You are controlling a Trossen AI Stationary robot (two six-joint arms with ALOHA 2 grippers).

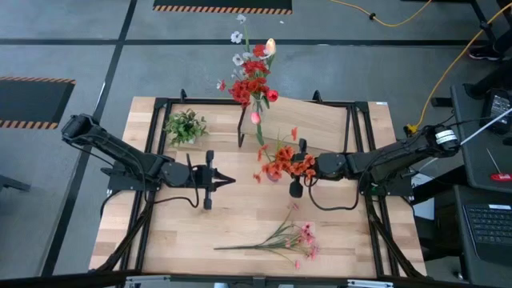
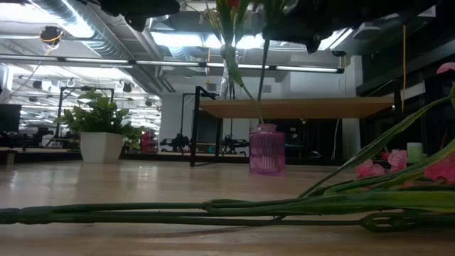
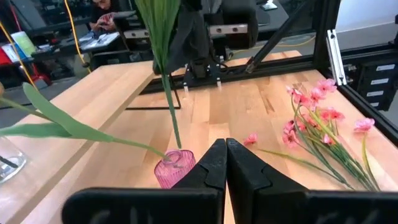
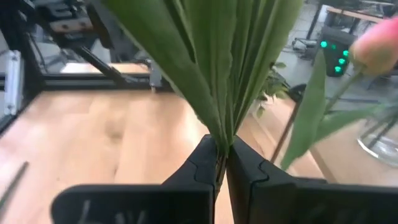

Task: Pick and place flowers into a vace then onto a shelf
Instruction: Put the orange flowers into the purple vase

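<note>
My right gripper [image 1: 298,168] reaches in from the table's right and is shut on a bunch of orange-red flowers [image 1: 280,164] over mid-table. The bunch's stalk [image 3: 171,106] runs down towards a small pink vase [image 3: 173,167] [image 2: 266,149] standing on the tabletop. My left gripper [image 1: 222,180] [image 3: 225,152] is shut and empty, hovering left of the pink vase and pointing at it. A spray of pink flowers [image 1: 280,238] [image 3: 323,130] lies flat on the table near its near edge. The shelf [image 1: 320,120] [image 2: 284,108] carries a glass vase of red and white flowers [image 1: 254,80]. My right gripper pinches the bunch's green stalks and leaves [image 4: 219,127] between its two fingers, which come in level from the table's right and lie across the stalks. The bunch stands roughly upright, blooms above the fingers, with its lower stalk end above the pink vase's mouth [image 3: 177,155].
A small potted green plant [image 1: 186,126] [image 2: 103,128] stands at the far left of the table. Black frame rails [image 1: 156,160] run along both sides. Bare wood lies between the two grippers and the lying pink flowers. A person [image 3: 106,15] sits beyond the table.
</note>
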